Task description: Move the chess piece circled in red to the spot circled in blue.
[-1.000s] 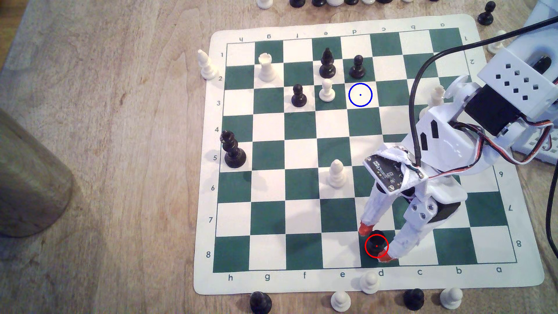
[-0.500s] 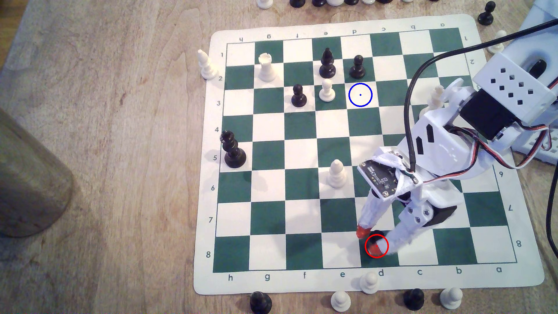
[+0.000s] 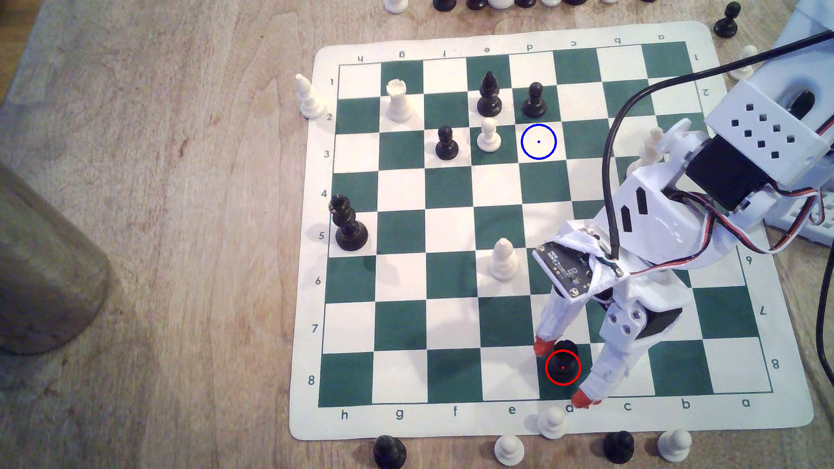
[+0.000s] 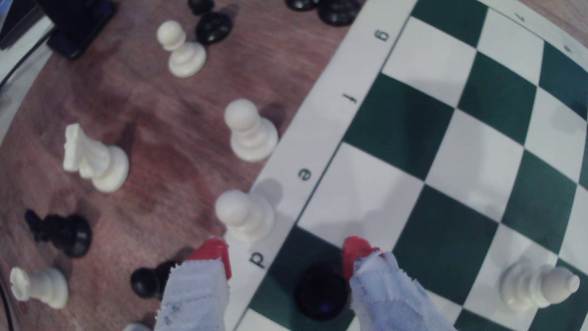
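Exterior view: I saw gripper [image 3: 566, 372] spread wide, red tips either side of chess piece [image 3: 564, 360], gripping nothing. Piece stood on green d8 square, last row by board [image 3: 451, 421] near edge, inside red ring. Spot [image 3: 538, 141] on white d3, bare; black pawn [image 3: 534, 100] just behind, white pawn [image 3: 488, 135] beside. d-file squares between lay open.

Wrist view: I saw fingers [image 4: 356, 254] apart, chess piece [image 4: 322, 294] between, nearer one tip. White pawn [image 4: 246, 214] sat on board border.

Glossy chess piece [image 3: 564, 356], grainy wood table [image 3: 180, 225] (matt)
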You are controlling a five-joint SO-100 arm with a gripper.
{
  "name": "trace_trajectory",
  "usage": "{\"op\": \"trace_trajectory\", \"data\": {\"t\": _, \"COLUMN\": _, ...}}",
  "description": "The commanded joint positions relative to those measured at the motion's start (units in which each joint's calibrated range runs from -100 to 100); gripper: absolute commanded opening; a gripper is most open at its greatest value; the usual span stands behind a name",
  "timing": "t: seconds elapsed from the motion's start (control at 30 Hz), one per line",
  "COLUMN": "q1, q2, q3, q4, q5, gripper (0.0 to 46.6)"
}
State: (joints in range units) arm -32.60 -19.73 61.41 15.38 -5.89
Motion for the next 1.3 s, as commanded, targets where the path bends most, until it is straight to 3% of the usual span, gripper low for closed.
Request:
{"op": "trace_trajectory", "data": {"t": 0.0, "q1": 0.49, "q2": -0.47, "q3": -4.38, "q4": 1.41, "q5": 0.2, "gripper": 16.9}}
{"op": "trace_trajectory", "data": {"t": 0.5, "q1": 0.49, "q2": 0.72, "q3": -4.93, "q4": 2.72, "q5": 0.34, "gripper": 14.8}}
{"op": "trace_trajectory", "data": {"t": 0.97, "q1": 0.25, "q2": -0.13, "q3": -5.47, "q4": 4.69, "q5": 0.68, "gripper": 3.4}}
{"op": "trace_trajectory", "data": {"t": 1.27, "q1": 4.16, "q2": -16.69, "q3": -11.09, "q4": 21.8, "q5": 2.2, "gripper": 0.5}}
